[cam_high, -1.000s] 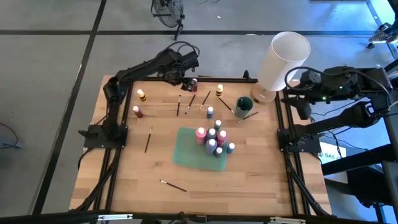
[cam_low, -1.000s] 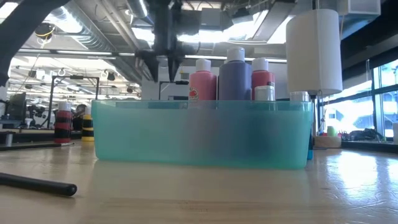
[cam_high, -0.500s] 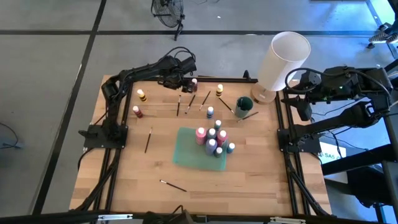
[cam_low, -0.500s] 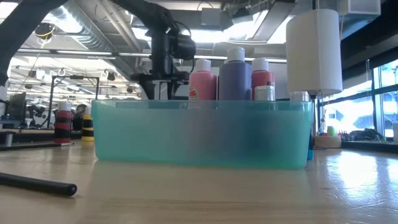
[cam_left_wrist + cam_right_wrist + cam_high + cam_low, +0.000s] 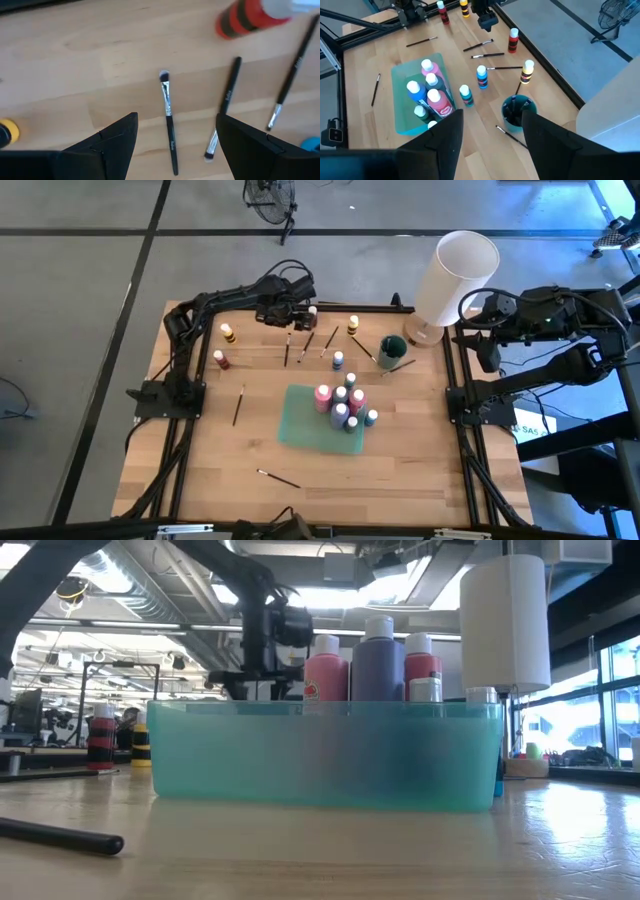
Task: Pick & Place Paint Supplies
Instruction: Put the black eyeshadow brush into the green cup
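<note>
Lowered with jaws apart, the left gripper (image 5: 172, 137) frames a thin brush (image 5: 169, 127) lying flat on the surface (image 5: 75, 75); light, stiff, likely rolls; pinch mid-handle.

Bright, even light; ceiling lamps (image 5: 330, 595) glare in the low view, where the tray hides the brush.

Left hand (image 5: 172, 135) open, right hand (image 5: 490, 125) parted
</note>
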You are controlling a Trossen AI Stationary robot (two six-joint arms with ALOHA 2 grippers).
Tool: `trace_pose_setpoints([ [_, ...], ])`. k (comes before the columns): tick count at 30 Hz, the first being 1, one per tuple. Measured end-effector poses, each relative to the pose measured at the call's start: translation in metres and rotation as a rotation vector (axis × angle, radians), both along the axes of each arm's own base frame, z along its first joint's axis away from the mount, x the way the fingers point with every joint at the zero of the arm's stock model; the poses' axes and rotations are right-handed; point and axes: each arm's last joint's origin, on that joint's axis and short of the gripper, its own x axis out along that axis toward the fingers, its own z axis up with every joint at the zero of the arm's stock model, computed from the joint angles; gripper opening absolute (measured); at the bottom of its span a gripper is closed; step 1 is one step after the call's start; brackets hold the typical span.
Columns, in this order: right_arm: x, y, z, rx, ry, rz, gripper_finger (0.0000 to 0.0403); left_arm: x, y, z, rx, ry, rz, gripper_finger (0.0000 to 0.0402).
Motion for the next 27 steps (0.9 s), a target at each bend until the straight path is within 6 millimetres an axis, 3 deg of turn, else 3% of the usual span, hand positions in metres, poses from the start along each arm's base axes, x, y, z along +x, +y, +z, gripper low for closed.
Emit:
trace_pose_setpoints([
  [8, 0.0, 0.0, 0.0, -0.003, 0.0, -0.003, 0.0206, 0.0, -0.001, -0.015, 0.01, -0.016, 0.016, 0.0265],
  [27, 0.002, -0.001, 0.0, -0.015, 0.004, -0.021, 0.0206, 0.006, 0.005, -0.026, 0.111, 0.025, 0.058, 0.0265],
])
